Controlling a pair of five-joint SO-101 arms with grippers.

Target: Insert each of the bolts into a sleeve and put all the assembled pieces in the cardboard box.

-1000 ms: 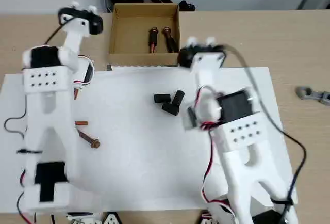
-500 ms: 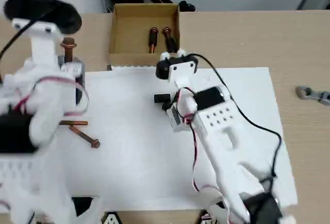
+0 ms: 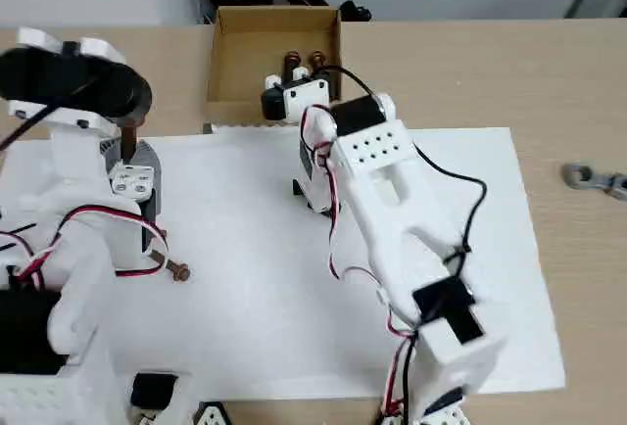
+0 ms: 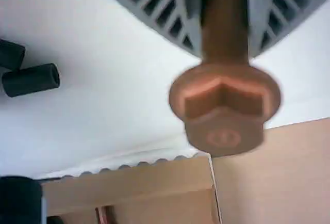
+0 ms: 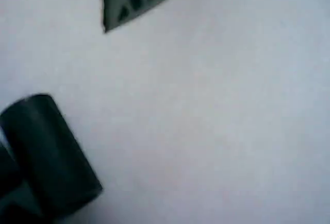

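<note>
The left gripper (image 4: 224, 7) is clenched on a bolt (image 4: 225, 87), its head jutting free of the jaws, lifted off the white sheet (image 3: 255, 288), likely so it can meet a sleeve. The right gripper (image 3: 315, 178) hangs low over the black sleeves (image 4: 31, 78); whether it grasps one I cannot tell. Two assembled pieces (image 3: 292, 58) lie in the cardboard box (image 3: 235, 63).
</note>
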